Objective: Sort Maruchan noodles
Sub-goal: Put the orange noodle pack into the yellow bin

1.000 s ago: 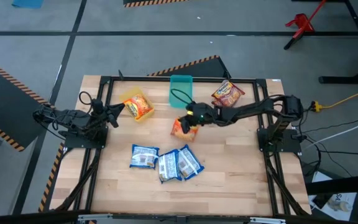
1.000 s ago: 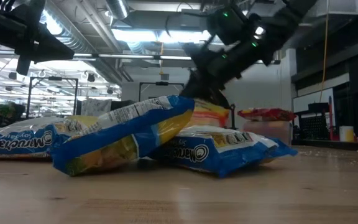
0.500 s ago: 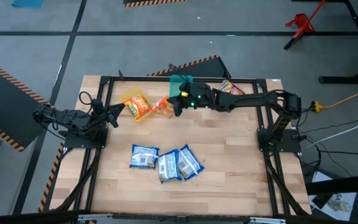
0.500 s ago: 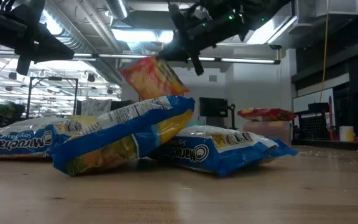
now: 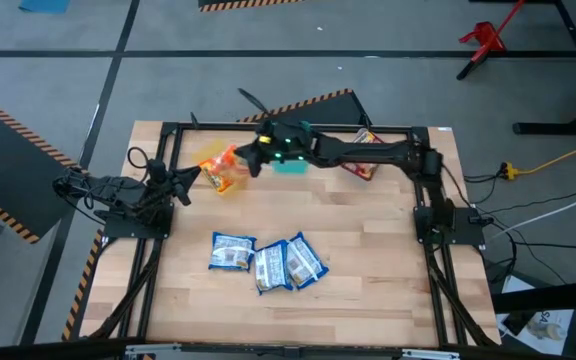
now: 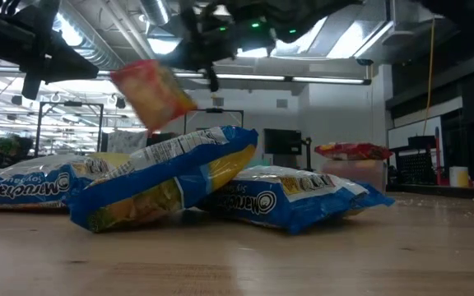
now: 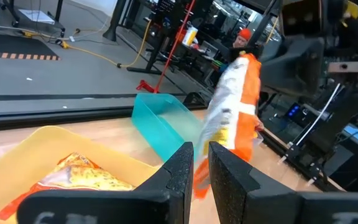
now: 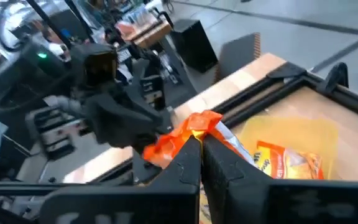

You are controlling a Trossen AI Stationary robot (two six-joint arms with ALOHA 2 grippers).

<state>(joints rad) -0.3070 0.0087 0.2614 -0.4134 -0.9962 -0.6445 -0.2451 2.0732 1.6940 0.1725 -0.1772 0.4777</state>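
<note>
An orange-yellow Maruchan packet (image 5: 228, 158) hangs in the air from my right gripper (image 5: 252, 160), just over the yellow bin (image 5: 218, 176) at the table's far left. The packet also shows tilted in the low view (image 6: 151, 92) and in the left wrist view (image 7: 235, 106). A second orange packet (image 7: 86, 177) lies flat in the yellow bin. Three blue-and-white packets (image 5: 268, 262) lie overlapping near the table's middle. A red packet (image 5: 363, 152) lies far right. My left gripper (image 5: 182, 181) waits slightly open at the left, apart from everything. My right gripper pinches the orange packet by one crumpled end (image 8: 194, 123) between its two fingers. The fingers reach level toward the table's left. The packet is lifted clear, hanging tilted below and beyond the fingertips above the yellow bin.
A teal bin (image 5: 290, 160) stands at the far edge, partly under my right arm, also seen in the left wrist view (image 7: 160, 121). A black frame (image 5: 168, 130) borders the table. Bare wood lies toward the near edge (image 5: 298, 320).
My right gripper rose from the table's middle and swung toward the far left, carrying the orange packet. The packet, low by the blue ones a second ago, is lifted clear and now hangs over the yellow bin.
</note>
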